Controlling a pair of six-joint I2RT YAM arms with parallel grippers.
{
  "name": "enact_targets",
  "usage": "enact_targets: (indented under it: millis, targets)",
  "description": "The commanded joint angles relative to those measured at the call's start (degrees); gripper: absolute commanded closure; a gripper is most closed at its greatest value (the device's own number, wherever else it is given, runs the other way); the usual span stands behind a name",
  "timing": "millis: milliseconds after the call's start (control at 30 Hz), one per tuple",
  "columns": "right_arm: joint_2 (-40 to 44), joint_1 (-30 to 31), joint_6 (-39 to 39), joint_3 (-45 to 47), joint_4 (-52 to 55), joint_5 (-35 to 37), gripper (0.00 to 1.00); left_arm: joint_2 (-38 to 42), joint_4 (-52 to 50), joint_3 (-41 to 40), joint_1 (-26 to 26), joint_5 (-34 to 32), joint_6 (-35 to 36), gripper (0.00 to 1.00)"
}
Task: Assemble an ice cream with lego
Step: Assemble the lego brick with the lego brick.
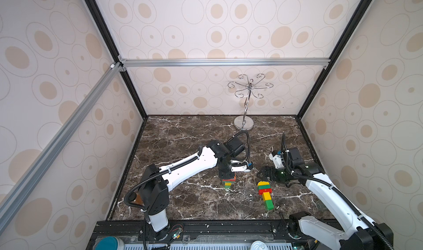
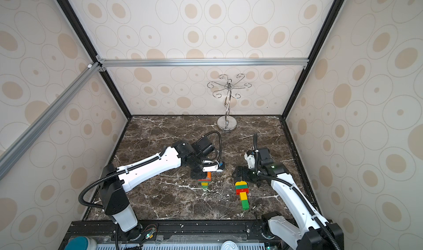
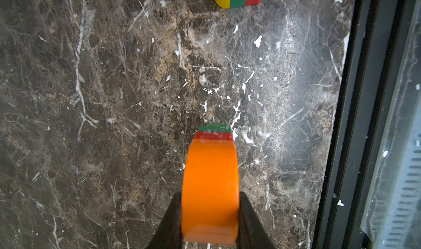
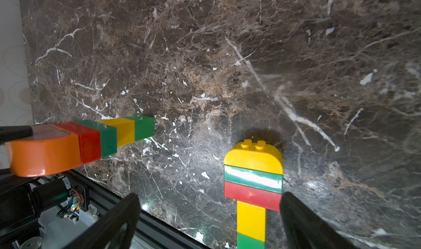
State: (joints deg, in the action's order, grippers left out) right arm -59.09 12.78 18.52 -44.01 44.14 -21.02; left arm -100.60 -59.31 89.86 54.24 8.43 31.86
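The orange-domed lego stack (image 3: pixel 210 179) is clamped in the left gripper (image 3: pixel 210 213); the right gripper (image 4: pixel 209 198) is spread wide beside the yellow-domed stack (image 4: pixel 252 175)

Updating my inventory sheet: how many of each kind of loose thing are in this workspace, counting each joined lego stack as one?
Lego stacks: 2 (orange-topped stack, yellow-topped stack)
Metal stand: 1
Orange-brown thing, partly hidden behind the left arm: 1
Total: at least 4
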Motion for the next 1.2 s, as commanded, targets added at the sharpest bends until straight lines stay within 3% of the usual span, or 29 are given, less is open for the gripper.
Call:
enact_targets:
  millis: [0, 1167]
  targets:
    - [0.12, -0.3, -1.03, 0.15, 0.51, -0.03, 0.01, -5.43, -3.97, -4.05, 0.0, -0.96, -0.47, 1.0]
    - [0.73, -0.29, -0.95, 0.15, 0.46, 0.14, 0.02, -4.57, -0.07, -2.53, -0.84, -5.11, -1.76, 0.93]
